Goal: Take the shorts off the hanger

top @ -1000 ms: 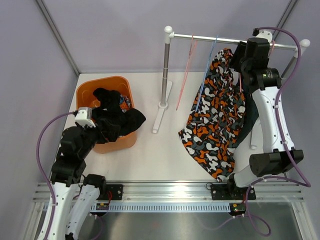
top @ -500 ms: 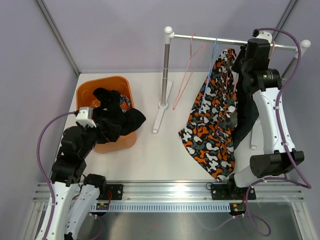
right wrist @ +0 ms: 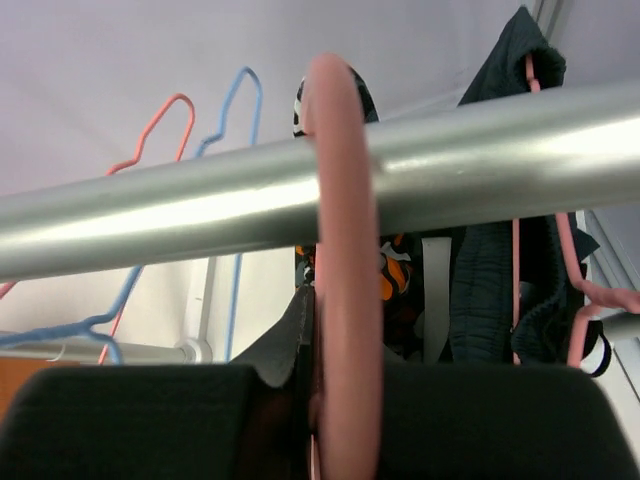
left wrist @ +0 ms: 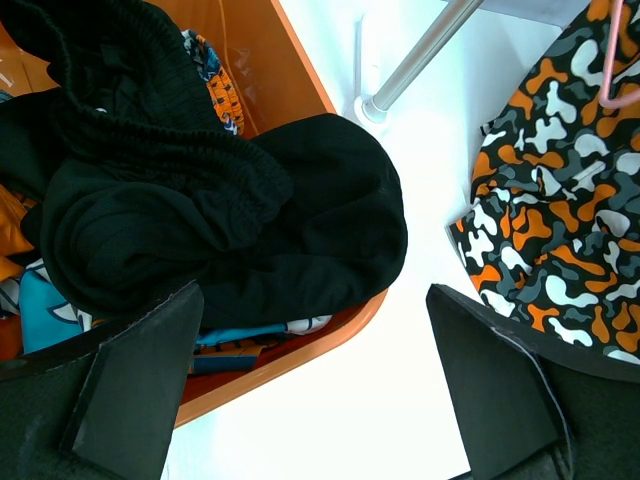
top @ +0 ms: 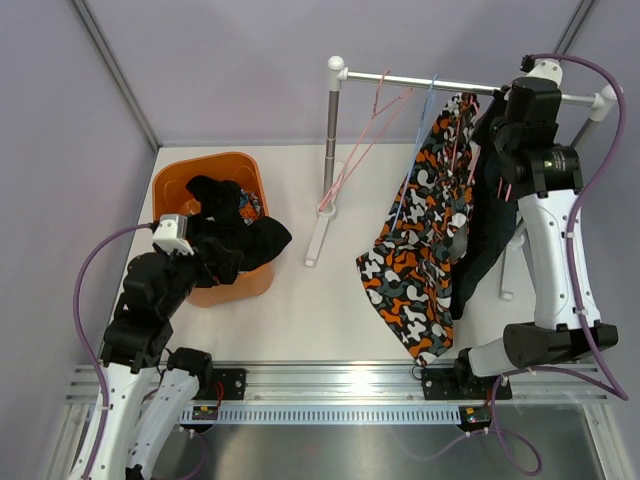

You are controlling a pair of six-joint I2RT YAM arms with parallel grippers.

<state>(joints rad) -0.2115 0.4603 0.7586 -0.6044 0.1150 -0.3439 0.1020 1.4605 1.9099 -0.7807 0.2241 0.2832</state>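
Note:
My right gripper [top: 503, 112] is up at the silver rail [top: 420, 80], shut on the hook of a pink hanger [right wrist: 340, 250] that loops over the rail [right wrist: 200, 210]. Orange, black and white camouflage shorts [top: 420, 250] hang just beyond the hook [right wrist: 392, 276]. Dark navy shorts [top: 487, 235] hang to their right on another pink hanger [right wrist: 490, 300]. Black shorts [left wrist: 220, 210] spill over the rim of the orange bin [left wrist: 300, 340], with teal patterned shorts [left wrist: 40, 310] beneath. My left gripper [left wrist: 315, 400] hovers open over the bin's near edge, holding nothing.
An empty pink hanger [top: 358, 145] and an empty blue one [top: 415, 150] dangle from the rail's left half. The rack's left post and foot [top: 322, 215] stand mid-table. The orange bin [top: 205, 165] sits at the left. Grey walls enclose the back and sides.
My right gripper has closed on the pink hanger hook and shifted right. The camouflage and navy shorts swung with it, and the empty hangers are swinging. The left arm has stayed still.

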